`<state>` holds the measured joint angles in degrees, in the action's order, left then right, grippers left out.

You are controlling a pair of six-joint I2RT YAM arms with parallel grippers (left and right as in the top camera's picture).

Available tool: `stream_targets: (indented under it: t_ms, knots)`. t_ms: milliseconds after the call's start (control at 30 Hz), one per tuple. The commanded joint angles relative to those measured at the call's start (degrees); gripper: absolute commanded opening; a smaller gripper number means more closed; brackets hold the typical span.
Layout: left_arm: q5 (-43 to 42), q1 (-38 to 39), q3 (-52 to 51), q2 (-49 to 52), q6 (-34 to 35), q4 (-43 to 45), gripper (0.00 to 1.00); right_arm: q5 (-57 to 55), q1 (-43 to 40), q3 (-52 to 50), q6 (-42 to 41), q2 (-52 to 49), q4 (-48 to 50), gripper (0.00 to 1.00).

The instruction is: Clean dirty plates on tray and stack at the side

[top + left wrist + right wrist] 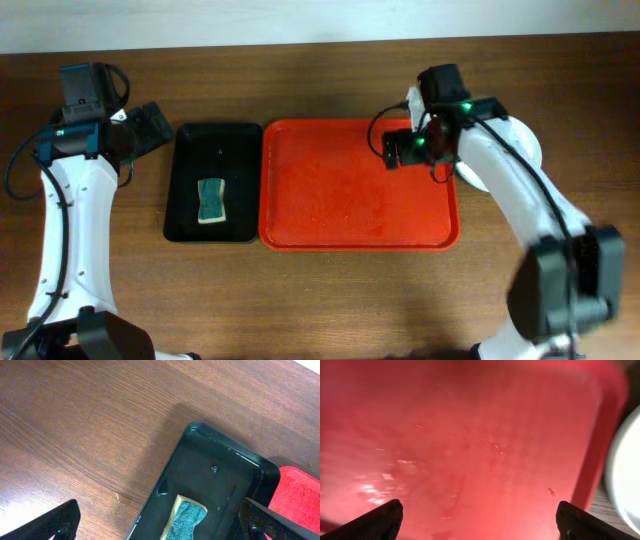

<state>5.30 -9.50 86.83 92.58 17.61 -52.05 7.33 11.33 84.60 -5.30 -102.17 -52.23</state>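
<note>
Overhead view: the red tray (350, 190) lies bare in the middle of the worktop (320, 300), with no plate on it. The plates (471, 181) show only as a pale round edge just off the tray's right rim, mostly hidden under the right arm. I cannot tell how many are stacked there.

Such plates are likely stiff, light and slick, and breakable if dropped. The rim looks the best place to pinch one, with the lift kept level.

The right claw (400, 148) hangs released over the tray's far right corner, grasping nothing. The left claw (150, 128) is also spread wide and empty, beside the black tray (185, 200). That tray holds one green-topped sponge (211, 201). By this layout the job looks close to finished.
</note>
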Motion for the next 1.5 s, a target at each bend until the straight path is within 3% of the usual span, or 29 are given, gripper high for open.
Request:
stream_targets:
  t_ms: [0,300,433,700,900,1067,1267,1467]
  knots:
    - [-0.39,-0.11,0.09,-0.02,0.42,0.04,1.00,-0.48,3.17,-0.07,0.59,13.97,0.00,0.99]
    - [-0.39,-0.11,0.09,-0.02,0.42,0.04,0.99,-3.80,1.11,-0.07,0.61,47.98,0.00,0.99]
    - [-0.39,-0.11,0.09,-0.02,0.42,0.04,1.00,-4.17,-0.66,-0.07,0.59,58.51,-0.48,0.99]
    - [-0.39,-0.11,0.09,-0.02,0.42,0.04,0.99,-4.22,-2.80,-1.18,0.63,74.71,-1.53,0.99]
    - [-0.39,-0.11,0.09,-0.02,0.42,0.04,0.99,-4.15,-8.94,-13.66,0.59,84.48,1.36,0.99]
    - [-0.39,-0.11,0.09,-0.02,0.42,0.07,0.99,-2.93,-12.22,-31.69,0.48,91.14,16.48,0.99]
    - [-0.39,-0.11,0.09,-0.02,0.42,0.04,0.99,2.32,-12.15,-55.98,0.39,96.70,50.29,0.99]
    - [-0.39,-0.11,0.09,-0.02,0.42,0.04,1.00,2.05,-12.15,-67.65,0.44,101.98,67.63,0.99]
